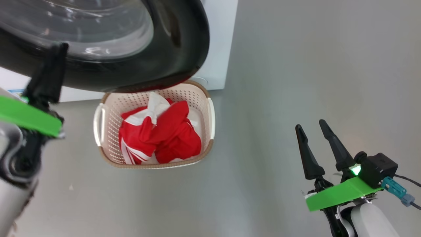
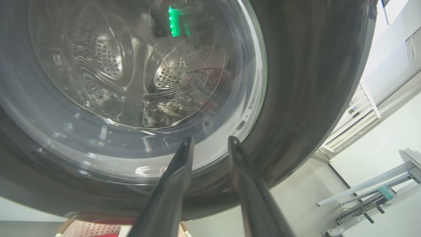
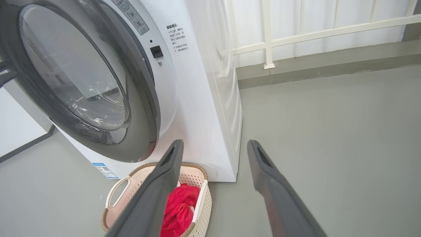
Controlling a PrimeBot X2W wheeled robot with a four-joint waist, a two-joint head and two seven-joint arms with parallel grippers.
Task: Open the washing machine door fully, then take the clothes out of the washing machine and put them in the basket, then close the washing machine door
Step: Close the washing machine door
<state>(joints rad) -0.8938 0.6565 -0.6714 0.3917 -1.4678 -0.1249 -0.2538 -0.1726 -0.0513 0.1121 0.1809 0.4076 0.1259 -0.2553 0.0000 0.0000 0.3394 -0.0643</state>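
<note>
The first two parts of the task look finished, and only the closing is left. In the head view the clothes lie bunched in the basket, which stands on the floor at the picture's centre, just in front of the washing machine at 12 o'clock. The washing machine door is not shut. It swings out from 11 o'clock and overhangs the basket's far rim, and the right wrist view shows it standing off the white front at an angle. The left hand is raised at 9 o'clock in the head view. Its fingers are a little apart with nothing between them, pointed at the lower edge of the door's glass and black rim, and I cannot tell whether they touch it. The right hand waits at 4 o'clock, well apart from the basket, its fingers spread wide and empty. I judge that pushing the door until it latches is what remains. The basket sitting under the door's sweep seems low enough not to get in the way.
</note>
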